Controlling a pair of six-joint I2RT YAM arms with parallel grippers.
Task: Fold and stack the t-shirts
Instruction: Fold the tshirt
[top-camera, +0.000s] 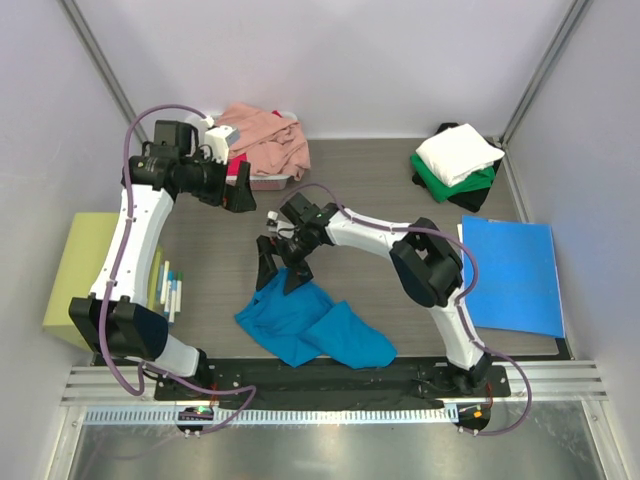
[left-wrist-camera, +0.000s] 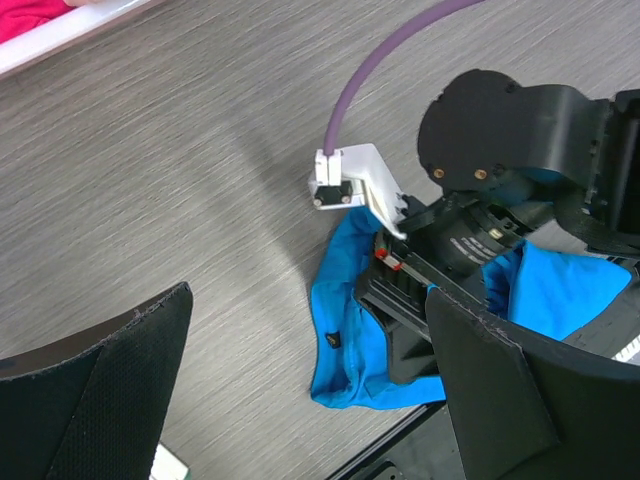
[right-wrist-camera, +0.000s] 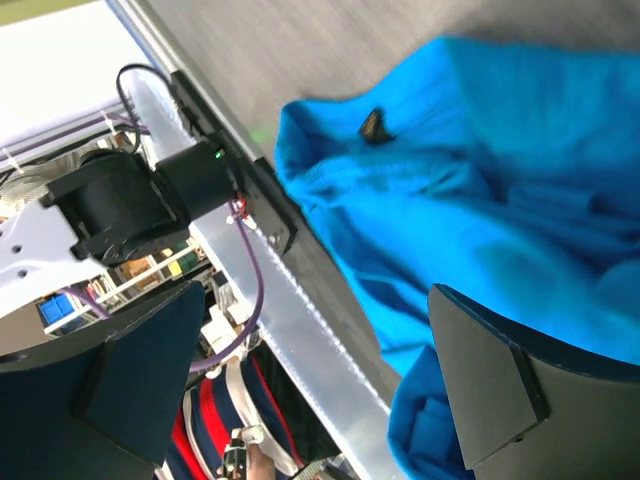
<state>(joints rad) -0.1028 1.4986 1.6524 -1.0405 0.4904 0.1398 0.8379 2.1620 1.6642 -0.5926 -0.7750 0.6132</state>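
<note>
1. Near the front edge of the counter (top-camera: 380, 190), the teal-blue t-shirt (top-camera: 315, 330) lies crumpled, not yet folded. Its long axis runs on a diagonal from its far-left end down to its near-right end.
2. Right gripper (top-camera: 280, 272) hangs over that far-left end, jaws spread wide and nothing between them. Its wrist view shows the same: the right gripper (right-wrist-camera: 318, 292) is open, with the teal-blue t-shirt (right-wrist-camera: 500, 180) bunched underneath and a small dark neck tag (right-wrist-camera: 372, 122) showing on the cloth.
3. Whether the fingertips are touching the cloth or sit just above it, I cannot tell.
4. Left gripper (top-camera: 240, 190) is farther back and to the left, well apart from the cloth, jaws also parted and empty. From its wrist camera the left gripper (left-wrist-camera: 305, 300) looks down past the right wrist at the teal-blue t-shirt (left-wrist-camera: 345, 290).
5. So the right arm is clearly the nearer one. My read is that the move ahead turns on that collar end lying directly below it, and a pinch there would let the body be drawn out along the diagonal.
6. Behind the left gripper, the salmon pink t-shirt (top-camera: 268, 138) sits heaped over a magenta-red t-shirt (top-camera: 238, 162).
7. Far right, a white t-shirt (top-camera: 458, 152) tops a green t-shirt (top-camera: 450, 182), which looks like the stack in progress.
</note>
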